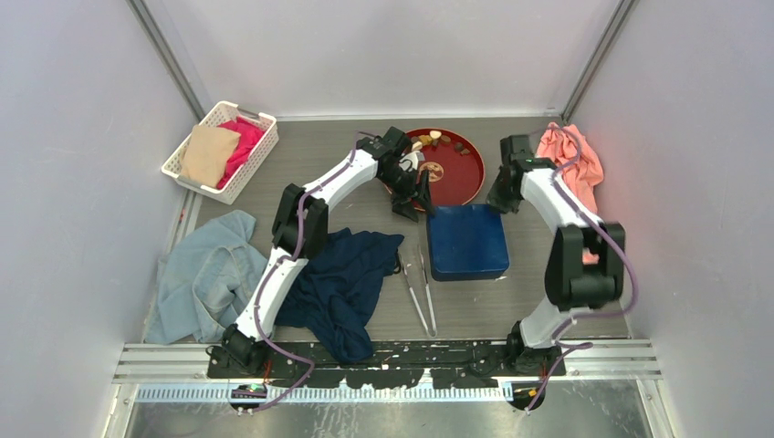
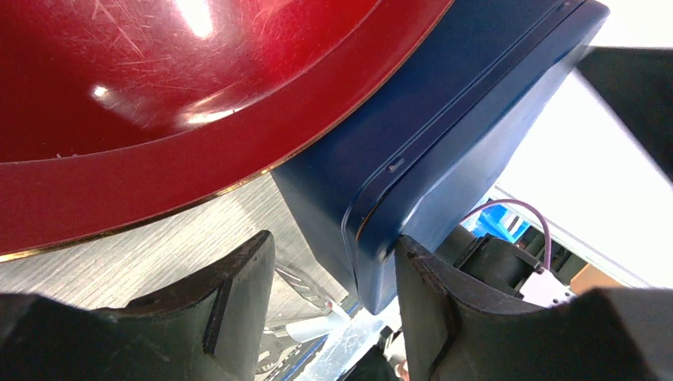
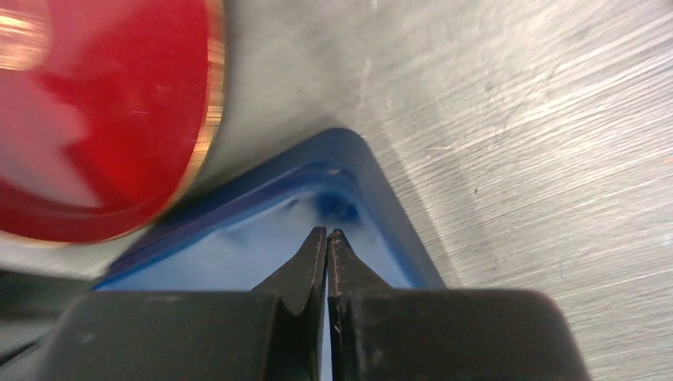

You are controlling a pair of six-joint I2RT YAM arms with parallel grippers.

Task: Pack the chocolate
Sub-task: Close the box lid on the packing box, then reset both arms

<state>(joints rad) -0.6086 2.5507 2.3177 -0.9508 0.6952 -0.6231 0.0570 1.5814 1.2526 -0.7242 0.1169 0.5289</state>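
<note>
Bottom centre of the top view: one pair of thin metal tongs point(image 1: 420, 294) lies on the brushed grey table point(image 1: 511, 301). Left of it are two crumpled cloths, a navy cloth point(image 1: 342, 287) and a pale blue cloth point(image 1: 205, 278).

Mid-frame: one navy box point(image 1: 467, 242), square with rounded corners, smooth, lid on and seam visible.

The left claw point(image 2: 332, 240) is half open, a corner of the box between its jaws, low at the near left of the tray. The right claw point(image 3: 327, 232) is clenched tip to tip, empty, over a box corner.

Behind the box: one red tray point(image 1: 461, 173), round, glossy and scratched, with a gold rim line. Its rim sits just beside the box; we can't tell if they touch.

The chocolate point(image 1: 436, 139) is on the tray's far part: brown and pale lumps, roughly five, too small for a sure count.

Upper right: one salmon cloth point(image 1: 575, 155). Upper left: one white lattice basket point(image 1: 260, 151) holding a tan cloth and a pink one.
</note>
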